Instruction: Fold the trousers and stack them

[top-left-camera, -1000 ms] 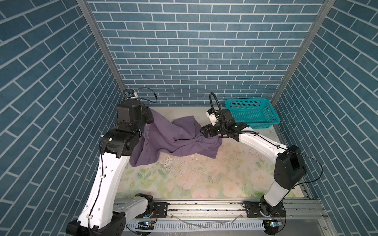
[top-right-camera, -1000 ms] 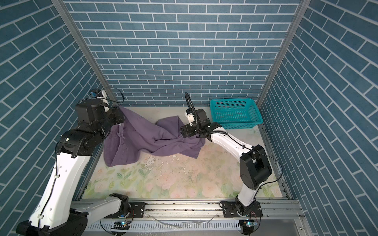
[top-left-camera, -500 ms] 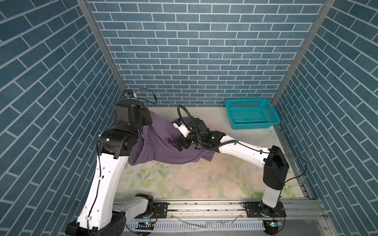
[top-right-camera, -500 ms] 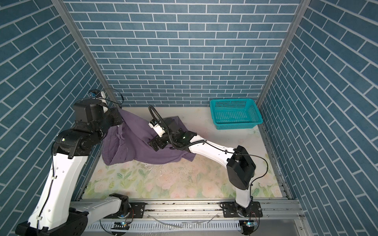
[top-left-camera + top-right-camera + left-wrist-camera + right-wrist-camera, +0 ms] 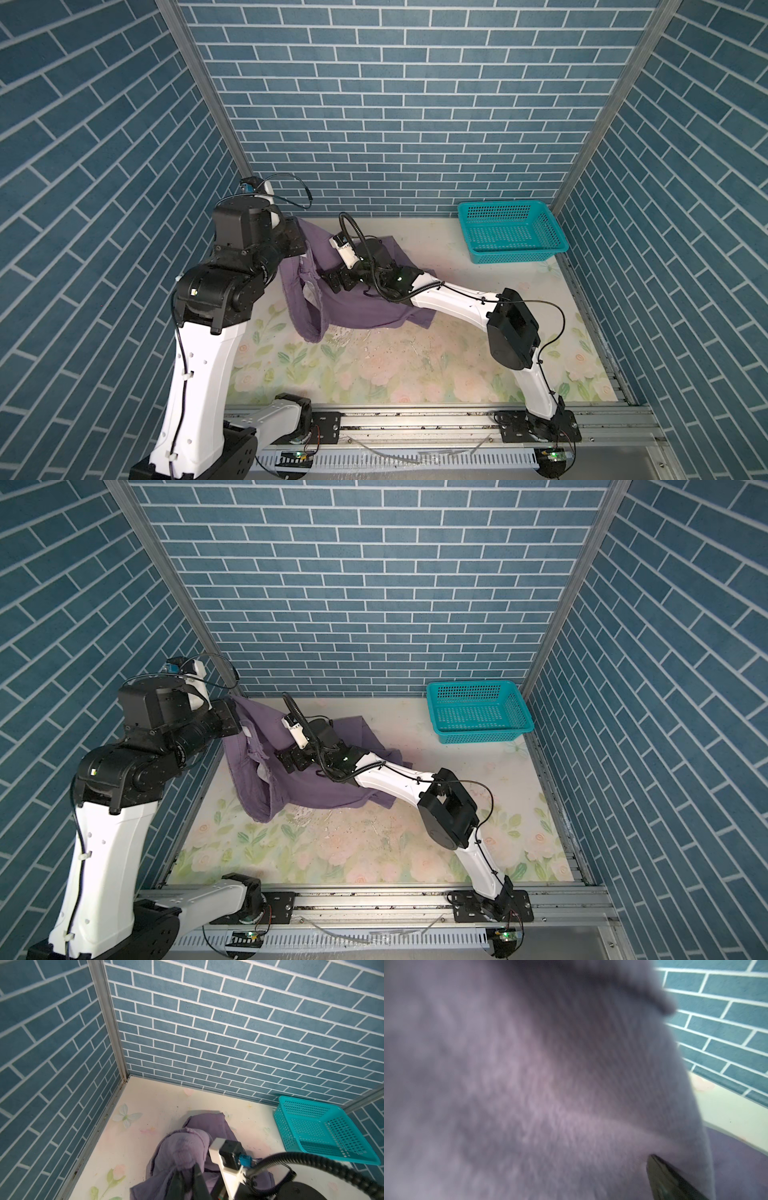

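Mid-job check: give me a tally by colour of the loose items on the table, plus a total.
Purple: 1 (trousers)
Teal: 1 (basket)
Total: 2

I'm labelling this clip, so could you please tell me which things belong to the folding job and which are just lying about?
Job in hand: the purple trousers, one part held up by the left gripper; the right gripper, close against them.
Lying about: the teal basket; the floral table cover.
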Robot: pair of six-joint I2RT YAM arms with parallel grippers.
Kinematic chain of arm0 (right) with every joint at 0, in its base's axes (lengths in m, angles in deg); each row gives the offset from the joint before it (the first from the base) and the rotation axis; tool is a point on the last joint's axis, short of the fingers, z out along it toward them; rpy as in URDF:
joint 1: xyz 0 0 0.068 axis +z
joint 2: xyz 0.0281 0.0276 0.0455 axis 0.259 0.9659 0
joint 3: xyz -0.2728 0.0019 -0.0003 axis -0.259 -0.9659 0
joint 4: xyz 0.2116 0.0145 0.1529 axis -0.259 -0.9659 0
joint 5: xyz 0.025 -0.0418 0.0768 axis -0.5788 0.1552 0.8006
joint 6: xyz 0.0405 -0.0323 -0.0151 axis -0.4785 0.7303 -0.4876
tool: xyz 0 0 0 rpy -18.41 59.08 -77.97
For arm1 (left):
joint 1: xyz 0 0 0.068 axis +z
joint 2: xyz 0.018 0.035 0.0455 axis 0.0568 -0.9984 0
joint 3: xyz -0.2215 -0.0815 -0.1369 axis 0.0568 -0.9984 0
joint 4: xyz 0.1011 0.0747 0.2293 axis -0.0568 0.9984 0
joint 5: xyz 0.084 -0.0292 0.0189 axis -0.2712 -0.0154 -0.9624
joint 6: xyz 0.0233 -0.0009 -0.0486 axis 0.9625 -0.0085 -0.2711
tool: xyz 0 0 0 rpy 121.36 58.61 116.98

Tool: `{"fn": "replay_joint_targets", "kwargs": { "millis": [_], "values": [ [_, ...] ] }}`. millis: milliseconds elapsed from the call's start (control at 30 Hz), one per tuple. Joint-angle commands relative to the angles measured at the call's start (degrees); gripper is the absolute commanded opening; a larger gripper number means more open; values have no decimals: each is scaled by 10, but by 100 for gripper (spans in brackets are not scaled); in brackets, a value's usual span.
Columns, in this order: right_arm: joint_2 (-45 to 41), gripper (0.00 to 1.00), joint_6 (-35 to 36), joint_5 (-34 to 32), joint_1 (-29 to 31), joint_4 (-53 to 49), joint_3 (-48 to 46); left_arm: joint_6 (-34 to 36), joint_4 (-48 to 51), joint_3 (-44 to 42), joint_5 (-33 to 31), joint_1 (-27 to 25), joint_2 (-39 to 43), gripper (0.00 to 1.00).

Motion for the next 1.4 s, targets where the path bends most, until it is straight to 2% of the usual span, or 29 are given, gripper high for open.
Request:
{"fn": "replay_joint_targets", "kwargs": {
  "millis": [0, 100, 167, 200, 333, 533, 767, 933, 1067, 1233, 1367],
  "values": [
    [15, 86, -27, -82, -5, 27, 50, -17, -10, 22, 48, 3, 23, 0],
    [15, 61, -39, -146, -19, -1, 52, -18, -5, 25, 39, 3, 38, 0],
    [8, 32, -57, -151, -36, -11, 35, -17, 2, 33, 26, 3, 50, 0],
    [5, 23, -67, -140, -46, -15, 26, -16, 10, 41, 22, 3, 51, 0],
    [-17, 0, -105, -117, -77, -26, -17, -2, 44, 79, 6, 3, 47, 0],
    [-98, 0, -87, -150, -109, -5, -145, 3, 43, 60, -36, 3, 60, 0],
    [-215, 0, -69, -197, -145, -5, -257, 4, 23, 57, -23, 3, 51, 0],
    [-308, 0, 31, -227, -146, -16, -265, -10, -2, 42, 40, 2, 23, 0],
    [-361, 0, 113, -260, -145, -76, -239, -16, -17, 49, 74, 3, 1, 0],
    [-444, 0, 180, -309, -143, -105, -232, -17, -20, 82, 104, 3, -25, 0],
    [-515, 0, 219, -321, -127, -83, -214, -21, -35, 98, 129, 3, -34, 0]
  ]
}}
